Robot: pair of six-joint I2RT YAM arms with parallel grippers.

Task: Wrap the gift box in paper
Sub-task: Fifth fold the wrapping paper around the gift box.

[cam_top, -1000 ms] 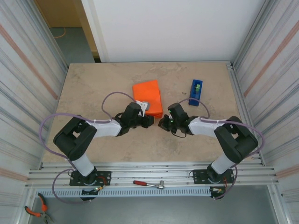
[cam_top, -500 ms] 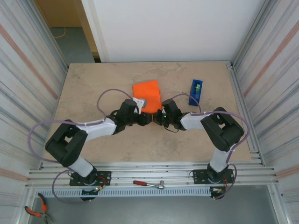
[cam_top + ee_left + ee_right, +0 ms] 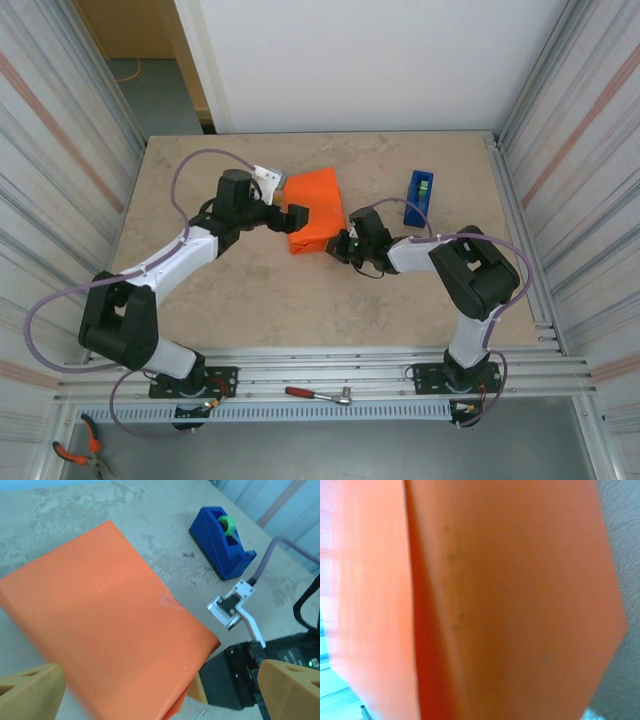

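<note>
Paper (image 3: 316, 205): closed round the gift box — no pink showing.
Left gripper (image 3: 292, 216): jaws wide, over paper's left edge.
Right gripper (image 3: 345, 244): clenched at paper's near corner.
Remaining: taping, probably.

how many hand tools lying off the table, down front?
2: a red-handled tool near the middle of the front rail, and orange-handled pliers in the bottom-left corner, below the rail. Others may be hidden out of frame.
</note>
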